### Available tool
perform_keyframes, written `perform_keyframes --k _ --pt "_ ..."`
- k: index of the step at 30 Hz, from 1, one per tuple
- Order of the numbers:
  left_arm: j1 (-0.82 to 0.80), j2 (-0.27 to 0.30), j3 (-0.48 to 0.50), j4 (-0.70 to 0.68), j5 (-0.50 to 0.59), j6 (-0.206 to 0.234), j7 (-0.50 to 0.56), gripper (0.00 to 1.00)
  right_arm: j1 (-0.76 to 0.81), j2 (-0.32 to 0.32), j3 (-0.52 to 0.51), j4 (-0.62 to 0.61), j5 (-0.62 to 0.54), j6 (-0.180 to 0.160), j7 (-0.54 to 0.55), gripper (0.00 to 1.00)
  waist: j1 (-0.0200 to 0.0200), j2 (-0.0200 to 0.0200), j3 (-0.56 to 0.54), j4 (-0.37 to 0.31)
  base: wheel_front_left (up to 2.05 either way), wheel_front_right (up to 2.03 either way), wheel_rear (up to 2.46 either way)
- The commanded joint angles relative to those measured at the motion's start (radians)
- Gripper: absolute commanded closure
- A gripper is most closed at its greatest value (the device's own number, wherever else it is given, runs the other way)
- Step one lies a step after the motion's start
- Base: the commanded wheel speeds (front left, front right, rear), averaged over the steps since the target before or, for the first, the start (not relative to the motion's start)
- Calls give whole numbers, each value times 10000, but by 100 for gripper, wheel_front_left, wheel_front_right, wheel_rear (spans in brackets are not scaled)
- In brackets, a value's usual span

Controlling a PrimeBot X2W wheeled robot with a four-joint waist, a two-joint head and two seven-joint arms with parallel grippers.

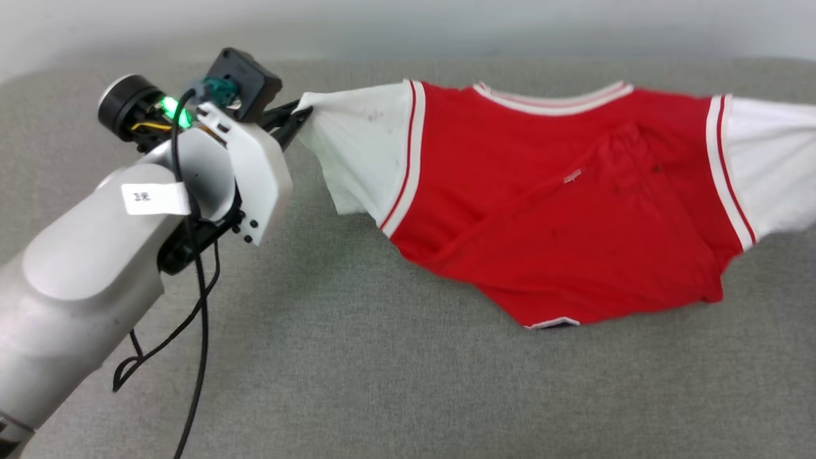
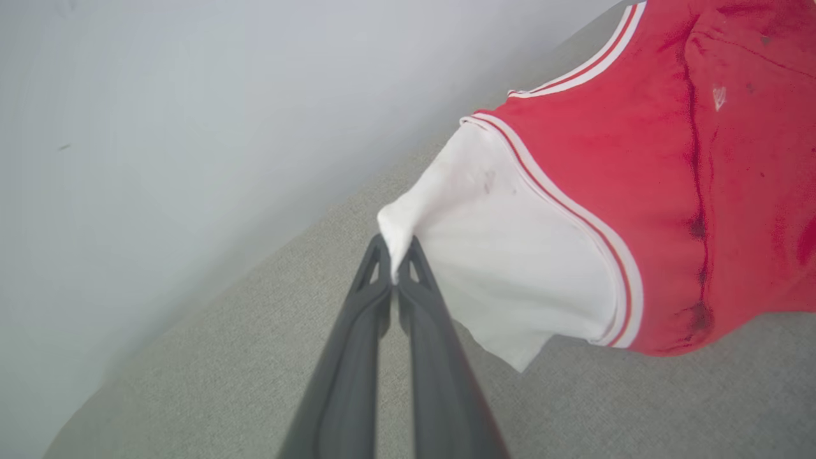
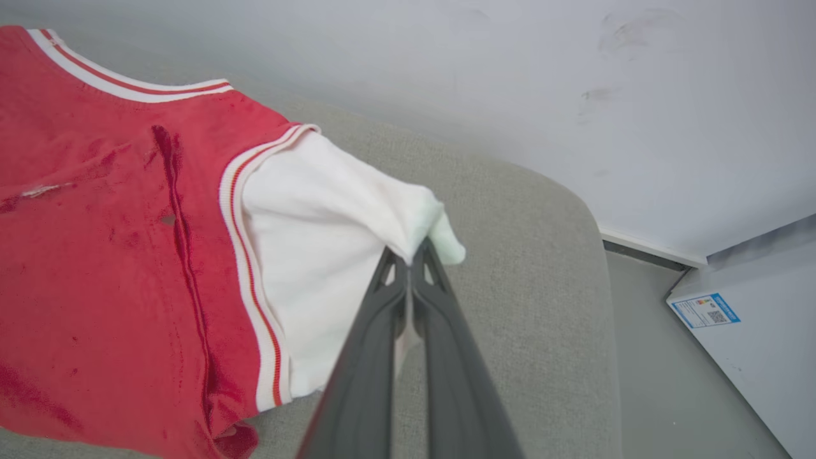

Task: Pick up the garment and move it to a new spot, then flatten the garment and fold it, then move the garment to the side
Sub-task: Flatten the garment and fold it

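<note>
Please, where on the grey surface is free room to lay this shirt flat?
The wide near strip of the grey fabric surface is bare, between the hem of the red white-sleeved jersey shirt and the near edge. Crowded: the far part, where left hand and right hand stretch it.

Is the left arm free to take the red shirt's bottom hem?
Probably not yet: the left pincer is shut on the white sleeve, so it must release before going to the hem.
</note>
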Motion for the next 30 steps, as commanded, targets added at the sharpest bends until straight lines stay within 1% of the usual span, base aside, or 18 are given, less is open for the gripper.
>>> perform_keyframes --k 1,5,10,16,19,23,30 --pt "109 101 57 -75 25 93 -101 100 -148 -11 -51 -19 -54 -15 -167 100 0 0 -542 -16 0 0 0" --pt "122 482 259 -594 146 343 -401 100 -364 103 -46 -226 -250 -15 -711 100 0 0 -1112 -16 0 0 0" --pt "-171 927 581 -1407 338 725 -663 100 -818 266 -469 -485 -585 -15 -1333 100 0 0 -1637 35 0 0 0" --pt "-603 1239 983 -1960 481 1051 -832 100 -1580 613 -899 -586 -1257 -15 -1732 100 0 0 -2075 97 0 0 0" --pt "-870 1223 1120 -2043 477 1128 -816 100 -1999 825 -940 -491 -1593 -15 -1790 100 0 0 -2168 116 0 0 0" --pt "-1259 1099 1223 -1868 489 1030 -776 100 -2639 1079 -847 -365 -1873 -15 -1768 100 0 0 -2141 156 0 0 0" --pt "-1958 711 1377 -1159 498 830 -964 100 -3738 1482 -643 39 -2310 -15 -1708 100 0 0 -1578 225 0 0 0"
